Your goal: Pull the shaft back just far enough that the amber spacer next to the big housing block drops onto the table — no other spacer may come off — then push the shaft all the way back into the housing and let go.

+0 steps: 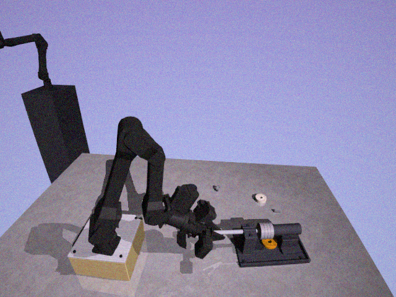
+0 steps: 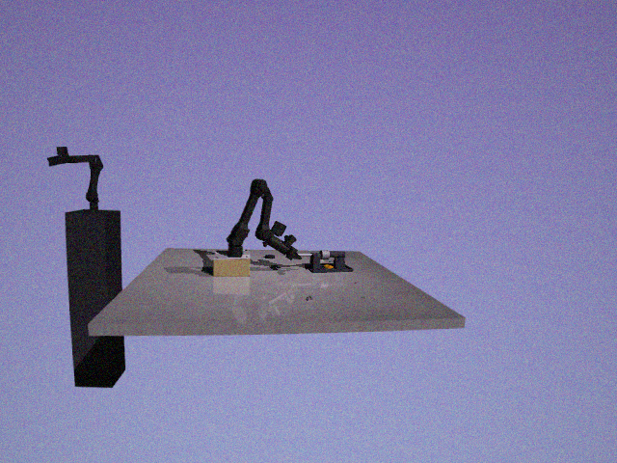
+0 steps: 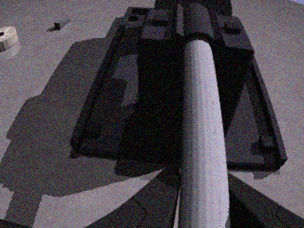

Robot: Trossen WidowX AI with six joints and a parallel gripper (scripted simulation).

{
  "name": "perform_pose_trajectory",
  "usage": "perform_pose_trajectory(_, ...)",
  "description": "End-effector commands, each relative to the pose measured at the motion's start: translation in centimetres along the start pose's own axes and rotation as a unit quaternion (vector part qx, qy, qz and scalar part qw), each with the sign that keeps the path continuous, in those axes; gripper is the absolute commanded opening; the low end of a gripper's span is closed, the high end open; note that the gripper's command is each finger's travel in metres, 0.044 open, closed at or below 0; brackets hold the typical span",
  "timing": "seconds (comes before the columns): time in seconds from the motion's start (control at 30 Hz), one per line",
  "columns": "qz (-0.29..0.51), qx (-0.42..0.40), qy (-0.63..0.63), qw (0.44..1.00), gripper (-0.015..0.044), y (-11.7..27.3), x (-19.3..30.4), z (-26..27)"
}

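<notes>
The pale shaft (image 1: 232,231) (image 2: 305,255) (image 3: 201,109) runs level through the near dark support (image 1: 249,237) toward the dark cylindrical housing (image 1: 289,229). White-grey spacers (image 1: 265,231) (image 2: 325,254) sit in a stack around the shaft line, between the support and the housing. The amber spacer (image 1: 269,244) (image 2: 328,266) is off the shaft and lies below the stack, over the fixture's dark base (image 1: 255,262). My gripper (image 1: 220,234) (image 2: 298,257) (image 3: 194,178) is shut on the shaft, left of the support. The shaft's far end is hidden inside the stack and housing.
A cream ring (image 1: 260,198) (image 3: 9,39) lies on the table behind the fixture. One small dark piece lies farther back, another nearer the fixture. The arm's box base (image 1: 99,268) (image 2: 230,267) is at the left. A dark pedestal (image 1: 57,127) (image 2: 94,279) carrying another arm stands beyond the table.
</notes>
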State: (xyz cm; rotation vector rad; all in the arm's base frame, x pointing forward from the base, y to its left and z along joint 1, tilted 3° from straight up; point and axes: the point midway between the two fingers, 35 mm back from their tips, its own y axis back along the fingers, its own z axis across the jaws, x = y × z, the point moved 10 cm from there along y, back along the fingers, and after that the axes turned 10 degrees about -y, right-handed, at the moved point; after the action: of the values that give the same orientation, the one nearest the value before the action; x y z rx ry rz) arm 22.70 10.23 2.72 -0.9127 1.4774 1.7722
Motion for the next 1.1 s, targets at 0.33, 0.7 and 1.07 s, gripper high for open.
perform_pose_trajectory(0.33, -0.004, -0.003, 0.001, 1.0, 0.0, -0.64, -0.5, 0.18)
perform_pose_trajectory(0.7, -0.005, -0.003, 0.001, 1.0, 0.0, -0.97, -0.71, 0.22)
perform_pose_trajectory(1.07, -0.005, -0.003, 0.001, 1.0, 0.0, -1.31, -0.91, 0.25)
